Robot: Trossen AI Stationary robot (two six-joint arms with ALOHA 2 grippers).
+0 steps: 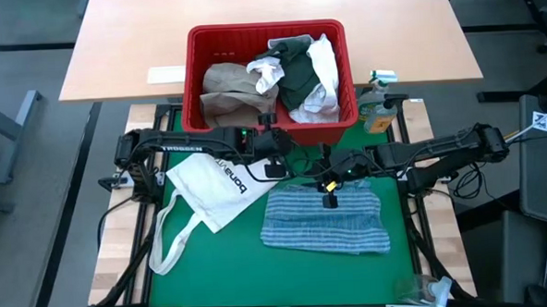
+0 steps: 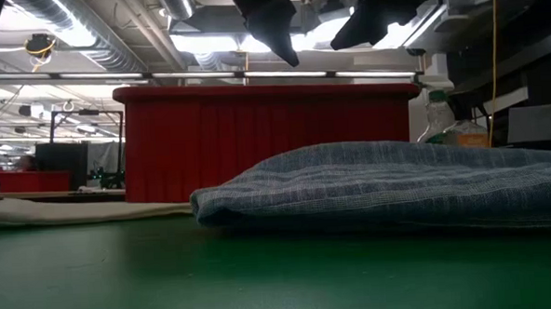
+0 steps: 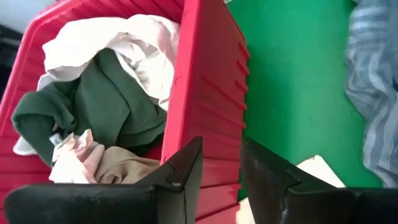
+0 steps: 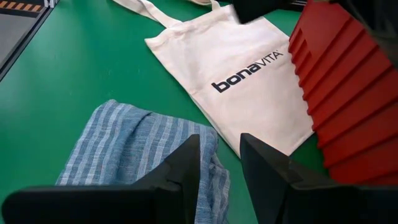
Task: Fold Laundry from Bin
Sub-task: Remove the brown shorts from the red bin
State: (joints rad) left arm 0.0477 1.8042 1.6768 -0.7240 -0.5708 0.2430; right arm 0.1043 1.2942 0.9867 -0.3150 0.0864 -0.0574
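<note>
Green-matted worktop (image 1: 288,273) carries a folded blue-striped cloth (image 1: 325,221); remaining laundry (image 1: 279,75) waits in the red plastic bin (image 1: 195,83). Left tool (image 1: 276,168) and right tool (image 1: 330,201) hover spread, empty.

A white tote bag (image 4: 233,81) lying flat on the green tabletop (image 4: 74,68) carries the dark printed lettering "bonaVITA"; "TROSSEN" is legible on the left arm.
</note>
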